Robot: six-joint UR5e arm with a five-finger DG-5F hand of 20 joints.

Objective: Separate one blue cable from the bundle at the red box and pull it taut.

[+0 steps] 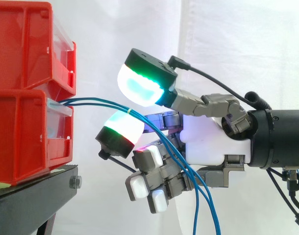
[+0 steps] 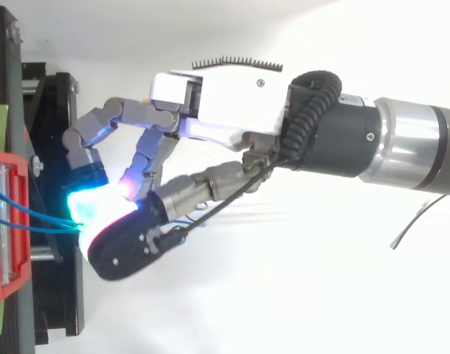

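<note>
Thin blue cables [image 1: 90,100] are being bracketed, slack, by the grey-and-white robot hand [image 1: 203,139] just beside the lower red plastic bin [image 1: 22,137]. Whether one is being pinched cannot be told. Separation and tautening are seemingly still being awaited.

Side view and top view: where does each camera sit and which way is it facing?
Side view: beside the work at about its height, looking level across at the red bins on the black stand; the hand and arm come in from the right.
Top view: above the work, looking down on it; the hand and arm reach in from the right edge.
Both share the hand, the red bins and the blue cables between them.
</note>
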